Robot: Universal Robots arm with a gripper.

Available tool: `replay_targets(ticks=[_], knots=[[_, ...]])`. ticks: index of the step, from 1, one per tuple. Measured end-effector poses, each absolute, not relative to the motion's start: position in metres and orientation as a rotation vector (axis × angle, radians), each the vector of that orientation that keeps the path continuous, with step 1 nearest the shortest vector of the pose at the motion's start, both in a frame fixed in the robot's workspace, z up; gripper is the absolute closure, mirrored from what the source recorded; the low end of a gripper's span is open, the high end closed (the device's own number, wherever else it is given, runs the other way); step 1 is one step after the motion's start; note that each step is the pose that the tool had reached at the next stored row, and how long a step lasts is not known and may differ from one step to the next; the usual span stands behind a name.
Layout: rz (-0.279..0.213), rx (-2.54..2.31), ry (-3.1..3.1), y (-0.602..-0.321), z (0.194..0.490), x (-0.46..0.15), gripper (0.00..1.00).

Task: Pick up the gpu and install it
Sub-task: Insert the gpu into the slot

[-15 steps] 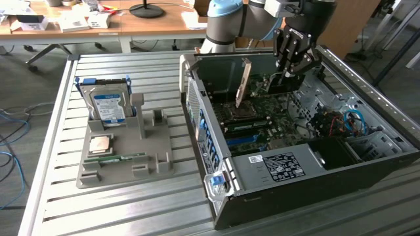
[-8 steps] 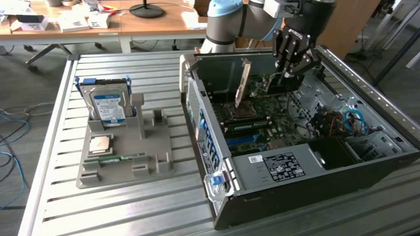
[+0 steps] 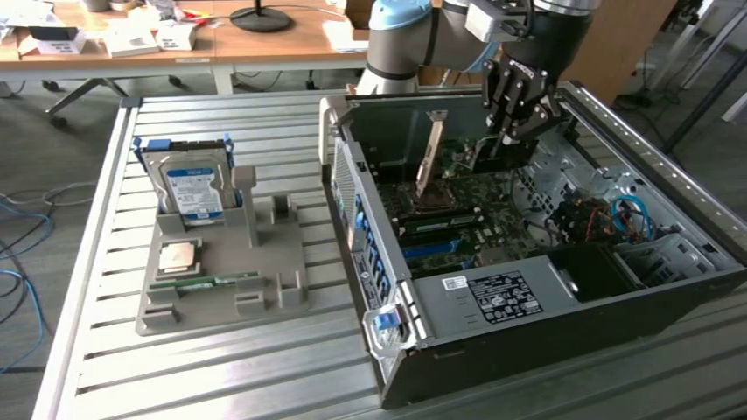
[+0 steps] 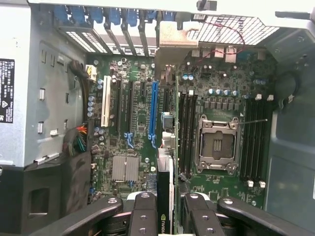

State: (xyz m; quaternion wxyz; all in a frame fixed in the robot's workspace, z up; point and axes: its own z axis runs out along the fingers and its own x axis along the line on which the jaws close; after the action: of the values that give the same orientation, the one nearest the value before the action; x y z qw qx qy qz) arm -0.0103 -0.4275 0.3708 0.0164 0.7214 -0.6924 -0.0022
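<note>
1. The gripper (image 3: 509,138) reaches down into the open computer case (image 3: 583,337). Its fingers (image 4: 142,211) are closed on the gpu (image 4: 165,179), pinching it from both faces.
2. In the wrist view the gpu is seen edge-on, so its faces are hidden. Its near end is cut off between the pads and its lower edge is out of sight, so I cannot tell whether it touches a slot.
3. In the exterior view the gpu's end bracket shows as a narrow tan strip standing upright over the motherboard (image 3: 467,236), to the exterior view's left of the gripper. The stretch between strip and fingers is dark and hard to read.
4. The card sits between the blue expansion slot (image 4: 153,113) and the memory slots (image 4: 187,132). The empty CPU socket (image 4: 216,142) lies beyond those.
5. A silver plate (image 4: 172,37) stands in line with the card at the case's rear wall. It belongs to the card.
6. A wire bundle (image 4: 78,140) crowds the board's edge near the white slot (image 4: 106,108).
7. Outside the case, on the slatted table (image 3: 233,367), a grey tray (image 3: 198,315) holds an upright hard drive (image 3: 192,188), a flat chip (image 3: 178,255) and a green memory stick (image 3: 210,282). All are well apart from the gripper.
</note>
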Motion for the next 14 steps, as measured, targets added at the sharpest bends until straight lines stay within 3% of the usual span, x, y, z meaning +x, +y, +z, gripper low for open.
replay_targets(ticks=[14], knots=[[-0.007,2.243,-2.153,-0.428,0.353,-0.011,0.74]])
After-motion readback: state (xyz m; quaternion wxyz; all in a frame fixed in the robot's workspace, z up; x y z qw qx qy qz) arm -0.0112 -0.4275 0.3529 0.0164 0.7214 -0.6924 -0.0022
